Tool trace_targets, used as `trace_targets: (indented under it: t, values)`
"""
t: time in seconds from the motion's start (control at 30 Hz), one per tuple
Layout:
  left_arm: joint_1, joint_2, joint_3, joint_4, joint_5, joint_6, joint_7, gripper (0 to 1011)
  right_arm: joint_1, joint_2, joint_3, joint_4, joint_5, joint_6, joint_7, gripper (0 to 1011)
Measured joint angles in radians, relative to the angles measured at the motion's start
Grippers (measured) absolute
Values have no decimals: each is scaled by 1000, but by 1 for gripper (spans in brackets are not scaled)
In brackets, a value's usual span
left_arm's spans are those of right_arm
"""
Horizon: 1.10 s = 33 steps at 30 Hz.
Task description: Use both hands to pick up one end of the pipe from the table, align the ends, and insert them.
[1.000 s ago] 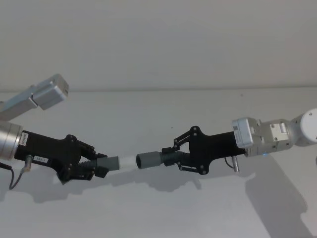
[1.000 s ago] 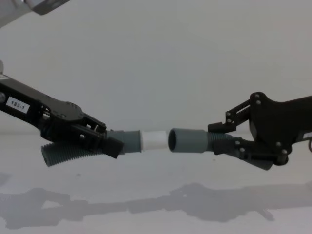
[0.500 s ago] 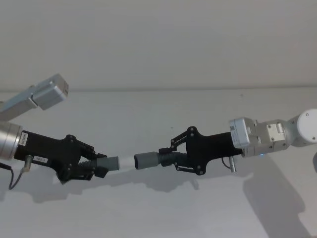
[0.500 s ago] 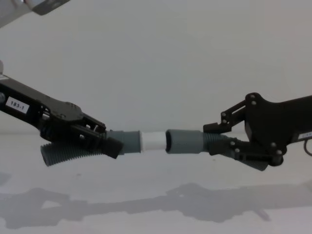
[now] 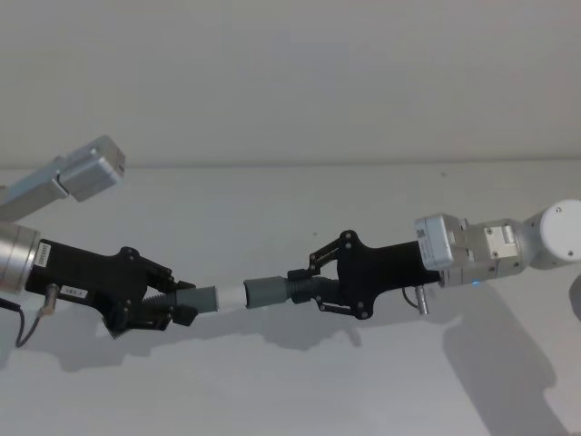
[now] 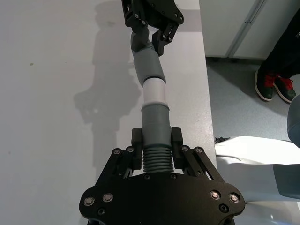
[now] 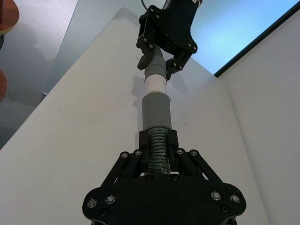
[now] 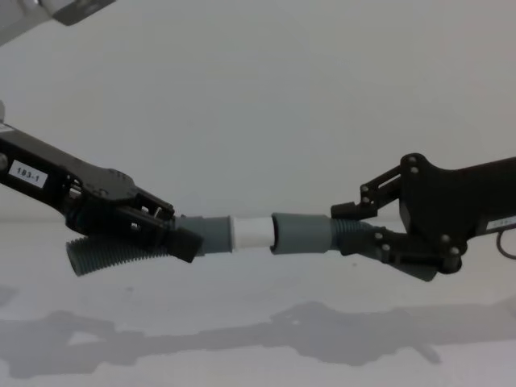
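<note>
Both pipe pieces are held in the air above the white table (image 5: 272, 391). My left gripper (image 5: 174, 305) is shut on the ribbed body of the left pipe piece (image 8: 113, 254), whose grey cuff (image 8: 214, 234) and white tip (image 8: 251, 232) point right. From the right, my right gripper (image 5: 305, 287) is shut on the ribs of the other pipe piece, just behind its wide hollow cuff (image 8: 302, 234). The white tip (image 6: 154, 92) meets the mouth of the wide cuff (image 6: 147, 65) and just enters it. The two ends (image 7: 155, 93) stand in one line.
A grey and white boxy part of the left arm (image 5: 91, 168) sticks up at the back left. The table's edge (image 6: 206, 93) runs close beside the grippers in the left wrist view, with floor beyond. A pale wall stands behind the table.
My right gripper has moved left with its pipe piece, closing the gap until the wide cuff reaches over the white tip's end. The left gripper has stayed in place.
</note>
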Motion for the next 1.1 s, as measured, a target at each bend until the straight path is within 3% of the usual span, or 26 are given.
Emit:
trace_targets:
  t: [1.1]
  values:
    - [0,-1,0,0,-1,0,0,322,13,0,-21,-9,23,7,-13,203]
